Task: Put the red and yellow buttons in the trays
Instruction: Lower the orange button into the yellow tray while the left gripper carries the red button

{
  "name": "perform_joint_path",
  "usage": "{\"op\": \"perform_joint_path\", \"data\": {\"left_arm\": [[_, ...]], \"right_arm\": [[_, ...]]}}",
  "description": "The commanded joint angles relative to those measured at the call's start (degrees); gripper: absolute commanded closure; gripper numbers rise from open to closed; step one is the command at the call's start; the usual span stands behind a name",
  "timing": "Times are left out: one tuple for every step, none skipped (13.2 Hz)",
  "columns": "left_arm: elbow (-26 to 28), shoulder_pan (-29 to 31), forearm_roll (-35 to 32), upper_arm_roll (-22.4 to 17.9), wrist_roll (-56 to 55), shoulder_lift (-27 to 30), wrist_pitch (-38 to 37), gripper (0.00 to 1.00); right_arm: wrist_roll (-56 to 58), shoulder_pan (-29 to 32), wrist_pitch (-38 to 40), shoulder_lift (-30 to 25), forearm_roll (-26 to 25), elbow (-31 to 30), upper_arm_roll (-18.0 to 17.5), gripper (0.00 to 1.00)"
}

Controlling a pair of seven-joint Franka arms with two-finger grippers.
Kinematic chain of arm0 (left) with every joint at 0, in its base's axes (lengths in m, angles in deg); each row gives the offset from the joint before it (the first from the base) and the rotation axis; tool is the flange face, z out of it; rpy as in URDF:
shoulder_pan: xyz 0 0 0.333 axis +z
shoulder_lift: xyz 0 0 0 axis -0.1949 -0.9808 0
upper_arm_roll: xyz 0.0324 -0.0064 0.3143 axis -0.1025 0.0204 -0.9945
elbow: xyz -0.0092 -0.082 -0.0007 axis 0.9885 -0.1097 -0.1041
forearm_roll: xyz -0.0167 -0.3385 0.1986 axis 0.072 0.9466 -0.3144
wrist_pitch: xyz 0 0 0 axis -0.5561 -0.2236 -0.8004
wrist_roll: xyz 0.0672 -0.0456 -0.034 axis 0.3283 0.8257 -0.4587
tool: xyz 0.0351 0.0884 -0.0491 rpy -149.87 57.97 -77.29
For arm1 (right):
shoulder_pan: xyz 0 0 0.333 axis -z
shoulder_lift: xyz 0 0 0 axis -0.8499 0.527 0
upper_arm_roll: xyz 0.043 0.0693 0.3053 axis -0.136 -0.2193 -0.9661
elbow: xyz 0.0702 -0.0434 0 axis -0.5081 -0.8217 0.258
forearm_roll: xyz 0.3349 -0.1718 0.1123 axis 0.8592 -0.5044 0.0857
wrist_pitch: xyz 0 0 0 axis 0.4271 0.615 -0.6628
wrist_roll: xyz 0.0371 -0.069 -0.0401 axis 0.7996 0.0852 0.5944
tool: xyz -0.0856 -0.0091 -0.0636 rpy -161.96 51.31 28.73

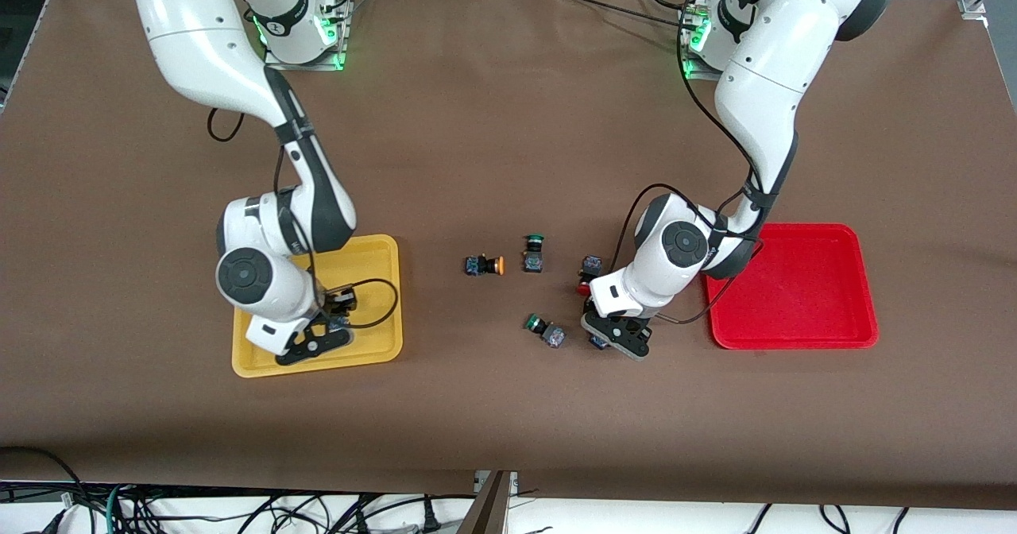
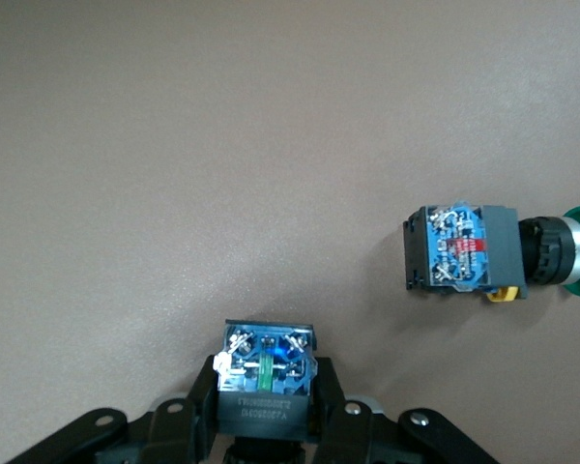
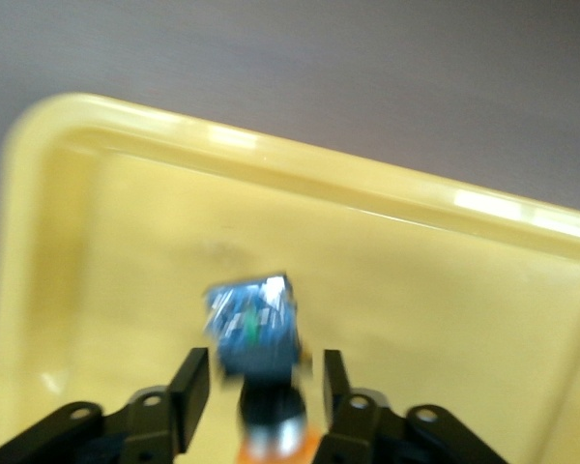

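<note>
yellow tray [image 1: 373,252] | red tray [image 1: 826,311] | orange-capped button [image 1: 486,265] | cloth [image 1: 508,121] brown, seemingly plain

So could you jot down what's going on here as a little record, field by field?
Right gripper: over the yellow tray, fingers open around an orange-capped button
Left gripper: low over the table, shut on a held button, cap colour hidden
Red tray: no button visible in it
Loose on table: one yellow-capped button, two green-capped switches, one red-capped button partly hidden by the left arm
</note>
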Motion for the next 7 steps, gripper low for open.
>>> {"op": "perform_joint_path", "data": {"left_arm": [[0.49, -0.19, -1.23, -0.39, 0.16, 4.22, -7.01, 1.0], [-0.03, 0.42, -1.14, -0.48, 0.15, 7.2, -14.89, 1.0], [-0.47, 0.69, -1.22, -1.35, 0.07, 10.1, -23.23, 1.0], [-0.56, 2.08, -1.23, -2.66, 0.24, 12.48, -29.84, 1.0], [-0.56, 3.75, -1.31, -3.72, 0.85, 13.98, -34.96, 1.0], [-0.56, 6.29, -1.31, -4.25, 3.12, 14.35, -38.92, 1.0], [-0.38, 8.93, -1.4, -4.43, 6.36, 14.26, -40.53, 1.0]], "right_arm": [[-3.63, -0.09, 2.56, -1.7, 1.61, -0.3, -1.04, 0.02], [-9.41, -0.62, 6.5, -2.93, 2.05, 0.31, -1.22, 0.02], [-15.82, -2.01, 9.5, -3.55, 2.31, 1.36, -1.83, 0.02], [-21.71, -3.77, 11.53, -4.08, 2.4, 2.15, -2.1, 0.02], [-27.86, -5.26, 12.6, -4.17, 2.49, 2.34, -2.45, 0.02], [-34.8, -6.67, 12.61, -4.34, 3.28, 2.34, -3.76, 0.02], [-41.83, -7.56, 12.34, -4.26, 5.81, 2.34, -5.25, 0.02]]}}
